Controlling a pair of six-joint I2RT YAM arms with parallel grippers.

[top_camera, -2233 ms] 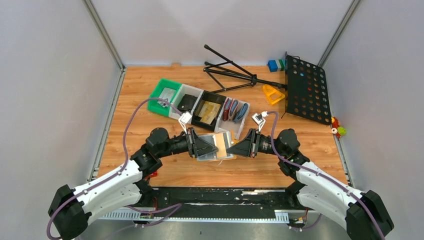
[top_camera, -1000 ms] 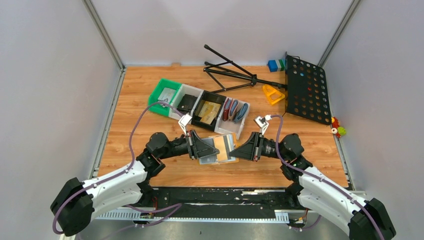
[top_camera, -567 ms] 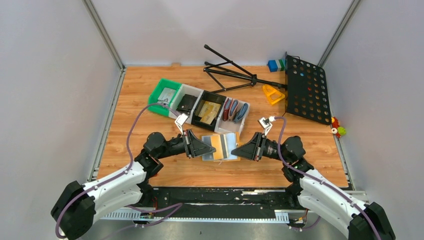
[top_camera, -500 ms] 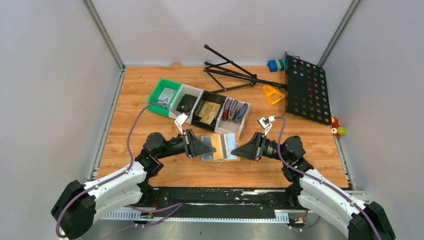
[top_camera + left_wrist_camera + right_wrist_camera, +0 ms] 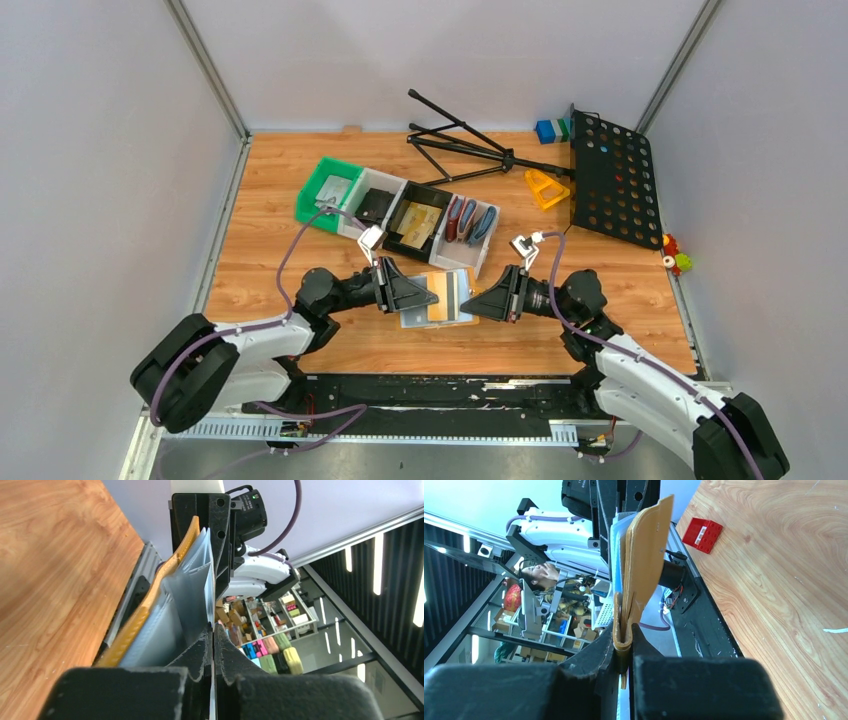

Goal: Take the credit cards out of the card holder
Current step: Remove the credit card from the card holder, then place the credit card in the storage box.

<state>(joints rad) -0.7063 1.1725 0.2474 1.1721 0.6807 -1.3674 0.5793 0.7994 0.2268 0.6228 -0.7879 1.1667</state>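
Top external view, nearest first: reaching in from either side with the left tool and the right tool, tip towards tip, over the near half of the counter. Holding the card holder up between them, spread open and seemingly lifted off the wood. Clamping tight on the mustard fold with the right tool, as seen from that wrist. Standing with jaws almost together on the left, apparently nipping the edge of the gold-tan card, though not plainly enough to call it a sure grip. Showing a gold-tan panel near the holder's middle from above, perhaps a card sitting in its pocket, yet showing only pale pockets from the left wrist. Spotting gold-tan credit cards farther back, lying in the black bin just beyond the holder, likely ones already taken out. Judging from this, being partway through, with the holder's pockets yet to be emptied or checked.
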